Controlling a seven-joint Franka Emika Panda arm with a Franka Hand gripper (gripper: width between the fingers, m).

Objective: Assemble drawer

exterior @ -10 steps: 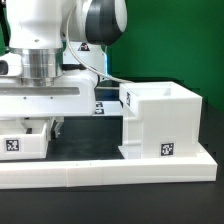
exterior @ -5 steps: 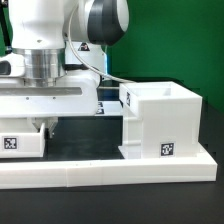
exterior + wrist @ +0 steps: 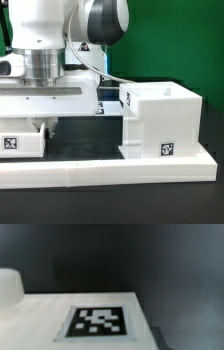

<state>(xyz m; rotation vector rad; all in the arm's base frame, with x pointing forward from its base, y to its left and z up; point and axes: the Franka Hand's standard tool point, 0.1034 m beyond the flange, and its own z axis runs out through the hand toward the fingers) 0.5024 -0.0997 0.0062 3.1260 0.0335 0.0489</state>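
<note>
The drawer's tall white cube-like housing [image 3: 160,125] stands at the exterior view's right, its tags facing front. One white tray [image 3: 20,142] with a tag lies low at the exterior view's left. My gripper [image 3: 36,128] hangs straight over this tray, with one pale finger [image 3: 53,130] down beside its right side. The other finger is hidden. The wrist view shows the tray's white face [image 3: 40,308] very close, with a black-and-white tag [image 3: 98,321] and a rounded white knob [image 3: 8,286]; no fingers show there. The second tray is out of view.
A low white border wall [image 3: 110,172] runs along the front of the black table. The marker board [image 3: 106,106] lies behind, between my arm and the housing. A white cable hangs near the housing's top left corner.
My gripper has closed since one second ago. Nothing has moved in the last half second.
</note>
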